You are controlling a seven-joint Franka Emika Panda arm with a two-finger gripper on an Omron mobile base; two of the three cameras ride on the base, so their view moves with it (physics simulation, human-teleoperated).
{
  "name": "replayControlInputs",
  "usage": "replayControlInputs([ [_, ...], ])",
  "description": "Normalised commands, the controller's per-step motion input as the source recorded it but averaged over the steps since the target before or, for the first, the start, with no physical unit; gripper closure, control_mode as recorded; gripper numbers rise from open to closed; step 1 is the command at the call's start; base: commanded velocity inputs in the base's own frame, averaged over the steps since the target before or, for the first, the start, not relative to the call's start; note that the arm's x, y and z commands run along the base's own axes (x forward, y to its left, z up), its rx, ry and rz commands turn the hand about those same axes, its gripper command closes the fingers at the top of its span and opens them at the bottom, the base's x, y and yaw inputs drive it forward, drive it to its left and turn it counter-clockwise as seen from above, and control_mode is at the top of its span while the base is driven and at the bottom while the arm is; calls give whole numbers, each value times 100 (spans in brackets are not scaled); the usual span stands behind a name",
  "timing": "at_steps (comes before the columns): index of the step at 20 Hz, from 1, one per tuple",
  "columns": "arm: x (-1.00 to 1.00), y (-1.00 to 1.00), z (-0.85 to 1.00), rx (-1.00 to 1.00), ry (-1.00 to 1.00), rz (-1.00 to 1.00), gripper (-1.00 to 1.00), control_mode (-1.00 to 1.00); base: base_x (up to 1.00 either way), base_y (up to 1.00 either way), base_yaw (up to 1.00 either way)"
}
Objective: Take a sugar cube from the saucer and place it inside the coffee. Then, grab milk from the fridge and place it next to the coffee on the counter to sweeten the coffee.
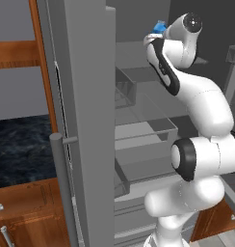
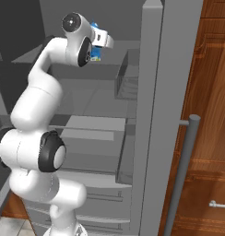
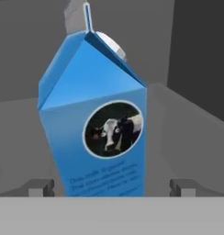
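Nearest to us in the hand view, our hand [image 3: 112, 188] stands wide open, its 2 grey fingertips [image 3: 40, 187] rising at the lower left and lower right, with nothing clamped between them. Between those tips, and just beyond them, stands the milk carton [image 3: 98, 124], upright on a grey fridge shelf [image 3: 187, 133]; whether the tips touch its sides we cannot tell. The carton is blue, with a gabled top, a pale round cap on the right slope of the roof, and a round picture of a black and white cow on the face turned to us, above some lines of small text we cannot read. From the left base view our arm [image 1: 201, 120] rises from the lower right, folds back over itself and reaches up into the open fridge [image 1: 138, 130], where a corner of the blue carton [image 1: 159, 28] shows just past the wrist, high in the compartment. Below it lie clear shelves and drawers. The open fridge door [image 1: 85, 120] stands on edge at the left with its grey bar handle [image 1: 61, 183], and beyond it we see the black marbled counter [image 1: 20, 149] over brown wooden cabinets [image 1: 28, 212]. In the right base view the same carton [image 2: 97, 44] peeks out beside the wrist, at the upper shelf.
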Motion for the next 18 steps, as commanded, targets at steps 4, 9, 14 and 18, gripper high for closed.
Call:
replayControlInputs([
  [4,39,0,0,0,0,0,-100,-100,0,0,0],
  [9,30,0,0,0,0,0,-100,-100,0,0,0],
  [14,4,0,0,0,0,1,100,-100,0,0,0],
  [18,0,0,0,0,0,0,100,-100,0,0,0],
])
